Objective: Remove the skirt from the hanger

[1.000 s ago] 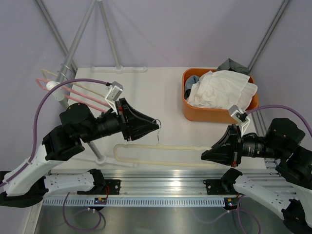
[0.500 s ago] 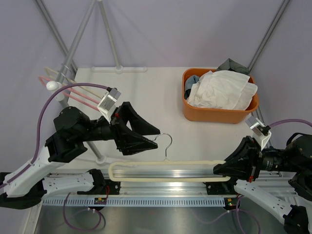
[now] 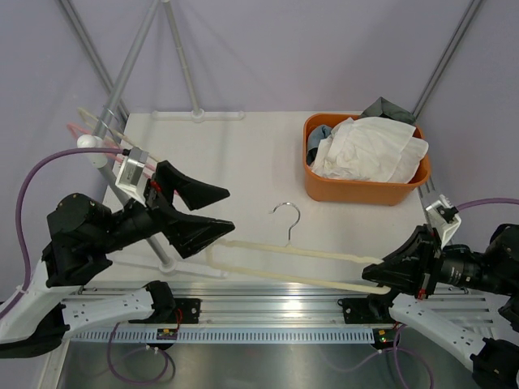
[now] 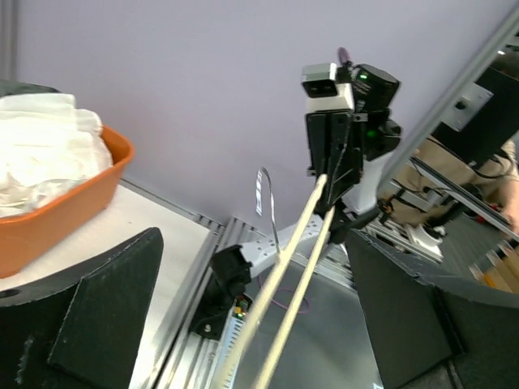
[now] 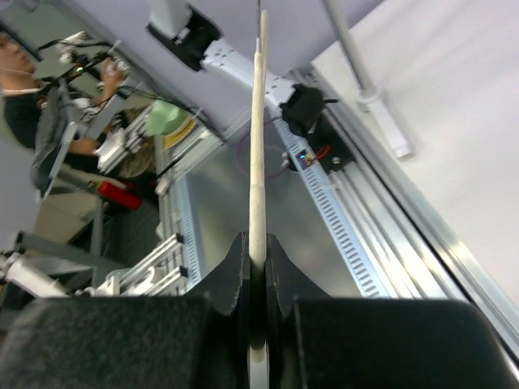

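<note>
Skirt: likely the white cloth in the basket, off the hanger.
Handling: soft, light, limp; take a top fold.
Right pincer: clamped on the bare hanger's end.
Left pincer: apart, empty.

Orange basket, right rear of table — pink hangers on left rack.
</note>
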`<state>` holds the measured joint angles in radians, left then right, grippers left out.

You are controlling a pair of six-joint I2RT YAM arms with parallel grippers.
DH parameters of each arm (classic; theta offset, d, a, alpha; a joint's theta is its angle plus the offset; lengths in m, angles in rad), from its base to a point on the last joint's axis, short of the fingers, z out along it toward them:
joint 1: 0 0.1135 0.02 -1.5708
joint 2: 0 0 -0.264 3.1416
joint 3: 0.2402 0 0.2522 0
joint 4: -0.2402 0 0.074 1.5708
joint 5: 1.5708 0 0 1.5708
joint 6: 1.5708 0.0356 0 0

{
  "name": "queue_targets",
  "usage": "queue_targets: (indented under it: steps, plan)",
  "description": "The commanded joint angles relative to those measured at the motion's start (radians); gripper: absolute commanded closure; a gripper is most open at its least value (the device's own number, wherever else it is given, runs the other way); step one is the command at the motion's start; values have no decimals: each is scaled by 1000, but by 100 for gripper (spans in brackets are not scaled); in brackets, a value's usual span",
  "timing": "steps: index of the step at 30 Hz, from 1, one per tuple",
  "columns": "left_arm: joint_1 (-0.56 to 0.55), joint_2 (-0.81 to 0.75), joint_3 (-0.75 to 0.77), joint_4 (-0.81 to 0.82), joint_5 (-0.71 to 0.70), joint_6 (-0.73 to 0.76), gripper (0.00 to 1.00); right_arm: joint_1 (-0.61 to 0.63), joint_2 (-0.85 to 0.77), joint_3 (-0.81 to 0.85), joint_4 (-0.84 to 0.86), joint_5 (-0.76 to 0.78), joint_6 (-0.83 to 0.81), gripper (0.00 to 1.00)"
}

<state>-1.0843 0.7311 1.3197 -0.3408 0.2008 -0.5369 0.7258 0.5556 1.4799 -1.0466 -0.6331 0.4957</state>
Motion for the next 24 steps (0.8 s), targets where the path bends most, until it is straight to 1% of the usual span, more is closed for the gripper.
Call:
queue_targets:
  steps: [1, 2, 4, 5, 6, 7, 8, 9, 10, 11, 12, 13, 15, 16, 19, 24]
  plan:
    - [0, -1, -17, -35, -110, 57, 1, 0, 49, 118, -154, 215, -68, 100]
    - [0, -5, -25, -29, -110, 60, 1, 0, 59, 158, -202, 278, -72, 100]
    - [0, -9, -50, -24, -101, 61, 1, -2, 86, 189, -231, 347, -77, 100]
    - [0, -9, -62, -20, -83, 64, 1, 0, 107, 191, -246, 422, -80, 100]
    - [0, -6, -62, -15, -65, 67, 1, 0, 107, 192, -253, 456, -88, 100]
    - [0, -2, -72, -12, -43, 75, 1, 0, 128, 185, -254, 495, -103, 100]
    - [0, 4, -79, -7, -22, 75, 1, -2, 142, 181, -239, 577, -112, 100]
    - [0, 19, -88, 5, 32, 75, 1, 0, 171, 177, -222, 611, -124, 100]
    - [0, 28, -109, 9, 55, 69, 1, 0, 193, 180, -195, 691, -152, 100]
    - [0, 34, -126, 23, 71, 61, 1, 0, 211, 184, -175, 722, -167, 100]
    - [-2, 45, -149, 38, 107, 43, 1, -2, 252, 187, -146, 743, -204, 100]
    - [-2, 48, -201, 52, 124, 29, 1, 0, 273, 188, -69, 751, -232, 100]
    - [-2, 48, -264, 120, 165, -1, 1, 0, 328, 186, 18, 744, -302, 100]
    - [-2, 44, -327, 155, 166, -11, 1, 0, 354, 192, 95, 754, -321, 100]
    - [-3, 24, -408, 183, 157, -23, 1, 0, 467, 242, 210, 760, -404, 100]
    - [-8, -38, -540, 180, 115, -9, 1, -2, 666, 341, 351, 713, -494, 100]
